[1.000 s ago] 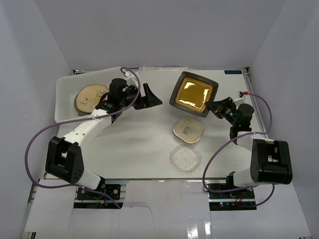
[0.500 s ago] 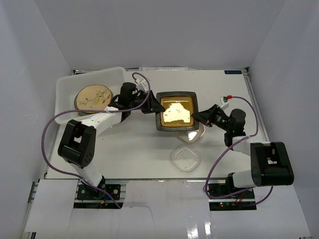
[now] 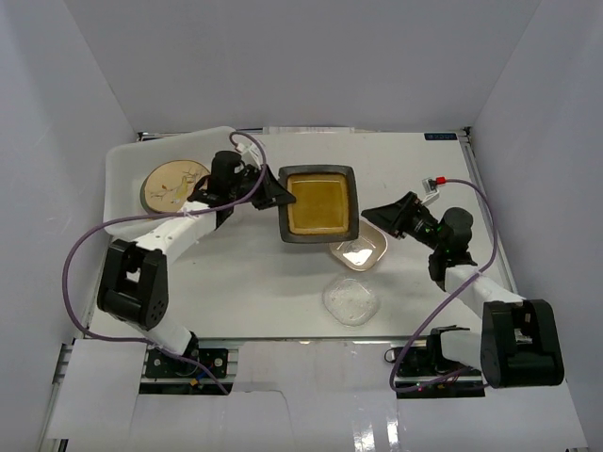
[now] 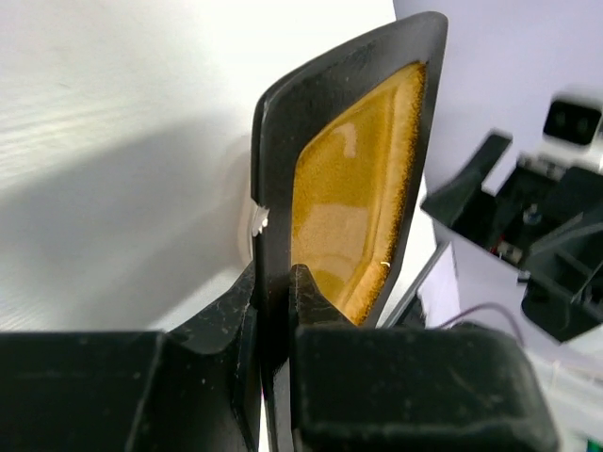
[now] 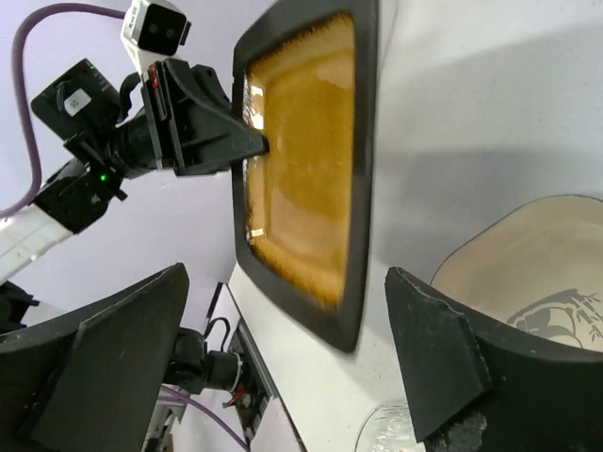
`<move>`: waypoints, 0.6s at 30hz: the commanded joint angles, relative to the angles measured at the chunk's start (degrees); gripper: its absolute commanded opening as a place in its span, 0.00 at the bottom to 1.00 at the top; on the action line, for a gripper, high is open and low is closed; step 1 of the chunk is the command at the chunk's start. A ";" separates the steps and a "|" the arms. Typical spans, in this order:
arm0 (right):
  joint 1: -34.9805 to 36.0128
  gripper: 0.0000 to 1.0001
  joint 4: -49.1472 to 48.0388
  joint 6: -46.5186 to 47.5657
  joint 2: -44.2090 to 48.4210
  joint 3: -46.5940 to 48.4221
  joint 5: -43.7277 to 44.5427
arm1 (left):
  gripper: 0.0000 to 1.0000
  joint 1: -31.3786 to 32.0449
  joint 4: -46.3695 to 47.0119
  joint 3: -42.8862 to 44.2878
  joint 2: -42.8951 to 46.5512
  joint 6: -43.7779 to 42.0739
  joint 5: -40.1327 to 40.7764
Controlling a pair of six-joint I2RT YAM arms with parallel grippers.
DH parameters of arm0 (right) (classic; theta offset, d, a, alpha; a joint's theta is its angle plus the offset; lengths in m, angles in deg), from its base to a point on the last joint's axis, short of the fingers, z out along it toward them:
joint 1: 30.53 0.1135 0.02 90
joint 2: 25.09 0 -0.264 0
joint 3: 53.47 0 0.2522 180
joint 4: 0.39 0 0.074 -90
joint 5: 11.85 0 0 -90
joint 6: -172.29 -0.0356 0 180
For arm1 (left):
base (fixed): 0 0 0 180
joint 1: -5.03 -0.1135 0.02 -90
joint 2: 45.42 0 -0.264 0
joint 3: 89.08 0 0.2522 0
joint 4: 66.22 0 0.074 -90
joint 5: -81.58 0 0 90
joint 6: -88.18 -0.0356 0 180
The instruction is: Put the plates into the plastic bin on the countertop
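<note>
the flat white countertop [image 3: 245,273] with its metal rail edges filled the middle of the overhead view. the white translucent plastic bin [image 3: 121,162] sat on it at the upper left of the frame, with a cream round plate with a floral pattern [image 3: 170,185] lying flat inside it.

the black square plate with the amber centre [image 3: 318,203] was just right of the bin, near the middle of the frame and outside the tub. it was lifted off the table and cast a shadow on the white surface in the right wrist view. its lower right corner overlapped the cream squarish bowl [image 3: 362,250], which rested on the table just below and to the right. the clear glass plate [image 3: 350,299] lay flat below the bowl, close to it; i could not tell whether the two touched.

the left gripper [image 3: 279,191] was clenched on the left rim of the black square plate. in the left wrist view its two fingers pinched the dark edge from either side, with the amber face turned away to the right. the right gripper [image 3: 382,218] stood to the right of that plate, apart from it, fingers spread wide and holding nothing, just above the bowl's right side in the frame.
</note>
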 commanded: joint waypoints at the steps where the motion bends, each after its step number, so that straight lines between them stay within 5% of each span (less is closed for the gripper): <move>1: -0.11 0.92 3.61 3.93 4.92 0.22 1.32 | 0.00 -8.77 4.13 4.28 9.82 3.85 -0.05; 10: 0.32 0.92 13.81 12.37 9.50 -1.45 2.81 | 0.00 -35.49 -2.45 0.94 18.18 7.46 5.83; 18: 0.59 0.90 23.21 20.01 11.70 -0.83 11.14 | 0.00 -45.55 0.71 -2.15 12.21 11.86 7.23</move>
